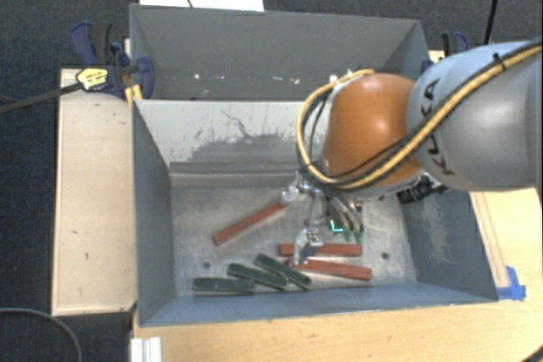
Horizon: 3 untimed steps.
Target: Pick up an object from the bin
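PICKING TIME: A grey metal bin (pixel 153 208), its floor scuffed and scratched pale, holds a scatter of slim, flat sticks. At the near left lies one dark green stick (pixel 222 286), dull and matte. A few more green sticks (pixel 271 272) are crossed in a loose fan just to its right. Farther back, a reddish-brown stick (pixel 249 225) lies on a slant, its right end close to the claw (pixel 312 237). The claw hangs low over the middle of the floor, right above two red sticks lying almost parallel: the far red stick (pixel 331 250) and, just nearer, the near red stick (pixel 339 271). From where I stand I cannot tell how wide the claw is, and I see nothing held in it. To the right bulks the arm's glossy orange cover (pixel 369 127), looped with a yellow-and-black cable (pixel 441 125). The pick looks to be at the reaching stage. The next move likely calls for settling squarely across one thin, rigid-looking red stick and closing without catching its neighbour.
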Available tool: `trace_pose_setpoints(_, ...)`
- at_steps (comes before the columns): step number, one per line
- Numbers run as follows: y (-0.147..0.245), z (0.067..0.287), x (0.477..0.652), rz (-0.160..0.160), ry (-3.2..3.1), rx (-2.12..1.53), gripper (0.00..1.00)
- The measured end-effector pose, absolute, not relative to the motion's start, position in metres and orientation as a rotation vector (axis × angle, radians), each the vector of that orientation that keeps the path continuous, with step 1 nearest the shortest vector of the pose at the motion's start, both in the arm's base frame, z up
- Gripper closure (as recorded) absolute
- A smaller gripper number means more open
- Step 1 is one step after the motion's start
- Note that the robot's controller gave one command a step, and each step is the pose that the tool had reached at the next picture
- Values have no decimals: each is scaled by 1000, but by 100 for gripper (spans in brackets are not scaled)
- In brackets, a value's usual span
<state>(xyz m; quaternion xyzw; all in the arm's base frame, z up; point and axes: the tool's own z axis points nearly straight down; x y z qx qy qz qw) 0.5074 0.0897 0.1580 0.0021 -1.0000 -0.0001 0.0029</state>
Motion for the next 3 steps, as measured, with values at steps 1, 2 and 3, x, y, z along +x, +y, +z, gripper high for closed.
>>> trace_pose_setpoints(1, 89, 162, 509, -2, -3143, 1, 0)
trace_pose_setpoints(2, 26, 77, 483, -1, -3139, 219, 100)
trace_pose_setpoints(3, 26, 77, 483, -1, -3139, 216, 100)
